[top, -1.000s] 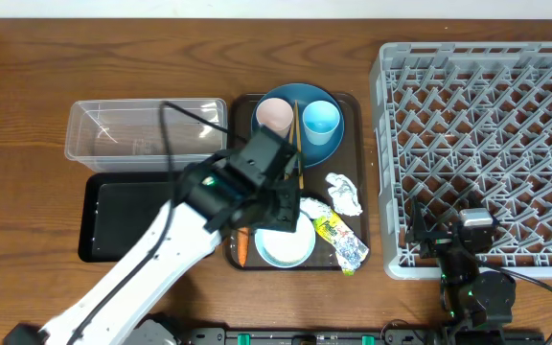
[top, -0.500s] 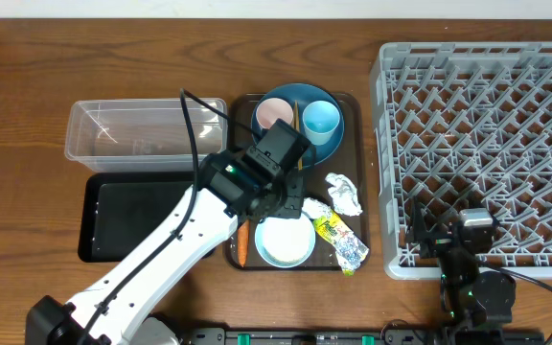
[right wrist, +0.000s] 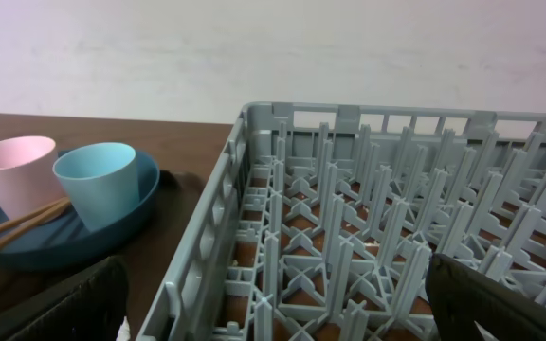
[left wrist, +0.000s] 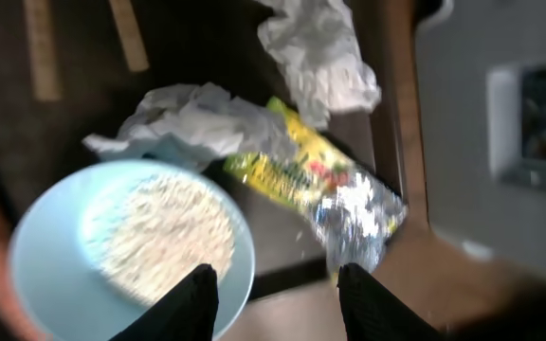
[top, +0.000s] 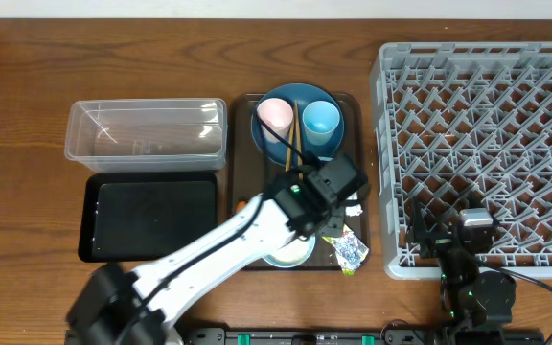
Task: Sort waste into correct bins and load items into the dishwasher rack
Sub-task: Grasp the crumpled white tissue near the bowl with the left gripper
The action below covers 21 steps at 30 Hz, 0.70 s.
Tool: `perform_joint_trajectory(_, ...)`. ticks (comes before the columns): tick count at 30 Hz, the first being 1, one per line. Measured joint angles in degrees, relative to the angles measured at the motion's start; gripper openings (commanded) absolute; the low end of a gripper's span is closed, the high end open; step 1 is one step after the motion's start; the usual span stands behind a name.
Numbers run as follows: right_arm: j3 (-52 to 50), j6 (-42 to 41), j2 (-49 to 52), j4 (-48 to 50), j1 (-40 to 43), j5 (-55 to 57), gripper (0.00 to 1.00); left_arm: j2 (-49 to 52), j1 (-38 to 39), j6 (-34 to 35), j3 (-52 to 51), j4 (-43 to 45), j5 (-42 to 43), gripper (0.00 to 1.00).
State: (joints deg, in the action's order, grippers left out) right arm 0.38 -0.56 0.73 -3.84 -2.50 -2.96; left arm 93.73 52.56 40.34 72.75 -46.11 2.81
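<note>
My left gripper (top: 334, 207) hovers over the right half of the brown serving tray (top: 241, 144), open with nothing between its fingers (left wrist: 192, 303). Below it lie crumpled white paper (left wrist: 197, 118), a second wad (left wrist: 325, 57) and the yellow-green snack wrapper (left wrist: 320, 185). The light blue bowl (left wrist: 45, 275) holds rice scraps (left wrist: 159, 232). A bit of the carrot (top: 241, 204) shows beside the arm. The blue plate (top: 300, 144) carries the pink cup (top: 276, 115), light blue cup (top: 321, 117) and chopsticks (top: 293, 134). My right gripper (right wrist: 282, 313) stands open at the grey dishwasher rack's (top: 482, 144) near edge.
The clear tub (top: 147, 129) and the black tray (top: 151, 218) sit left of the brown serving tray. My left arm (top: 209, 254) crosses the tray's near left corner and hides part of the bowl. The rack fills the right side.
My left arm has swung right across the brown tray, from over the bowl and carrot to over the paper and wrapper. The right arm has not moved.
</note>
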Motion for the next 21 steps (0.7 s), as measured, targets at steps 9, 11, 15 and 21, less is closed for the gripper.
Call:
perform_joint_trajectory(9,0.00,0.00,0.00,-0.02,0.00,0.00,0.99,7.91,0.13,9.29,0.00,7.02,-1.07,0.50)
perform_joint_trajectory(11,0.00,0.00,0.00,0.00,0.00,0.00,0.99,8.81,0.17,11.43,0.00,7.76,-2.01,0.50)
perform_joint_trajectory(15,0.00,0.00,0.00,0.00,0.00,0.00,0.99,9.46,0.17,14.64,0.00,7.82,-5.20,0.51)
perform_joint_trajectory(21,0.00,0.00,0.00,0.00,0.00,0.00,0.99,9.53,0.17,16.59,0.00,8.24,-8.83,0.51)
